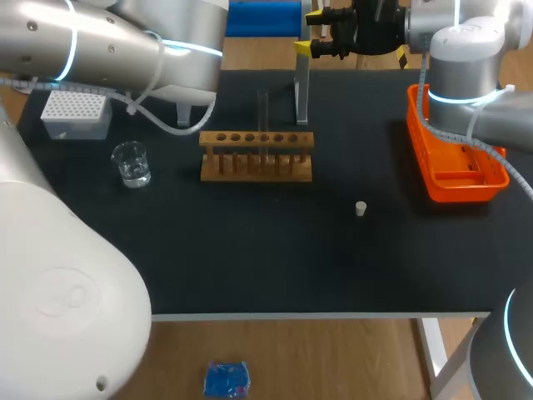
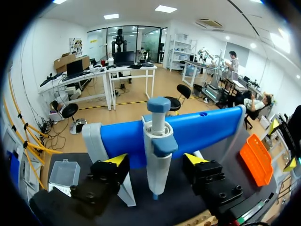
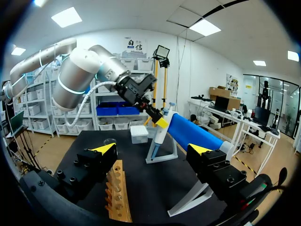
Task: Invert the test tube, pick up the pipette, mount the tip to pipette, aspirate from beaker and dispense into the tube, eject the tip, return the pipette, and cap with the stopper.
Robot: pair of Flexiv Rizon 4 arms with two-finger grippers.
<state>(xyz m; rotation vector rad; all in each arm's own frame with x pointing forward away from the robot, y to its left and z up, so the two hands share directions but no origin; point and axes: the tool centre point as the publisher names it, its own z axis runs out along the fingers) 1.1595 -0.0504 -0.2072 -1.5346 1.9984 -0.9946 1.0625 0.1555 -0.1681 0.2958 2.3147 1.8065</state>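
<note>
The pipette (image 2: 157, 143) is hanging upright on the blue stand (image 2: 211, 129) at the far edge of the table (image 1: 275, 258). It is sitting between the fingers of the left tool (image 2: 156, 161), which are standing wide apart on either side of it and gripping nothing. The right tool (image 3: 152, 149) is hovering near the stand with its fingers also spread and empty. The test tube (image 1: 264, 117) is standing in the wooden rack (image 1: 256, 156) at mid-table. The beaker (image 1: 132, 163) is sitting beside the rack, near the tip box (image 1: 75, 114). The stopper (image 1: 361, 208) is resting between the rack and the orange tray (image 1: 454, 179).
</note>
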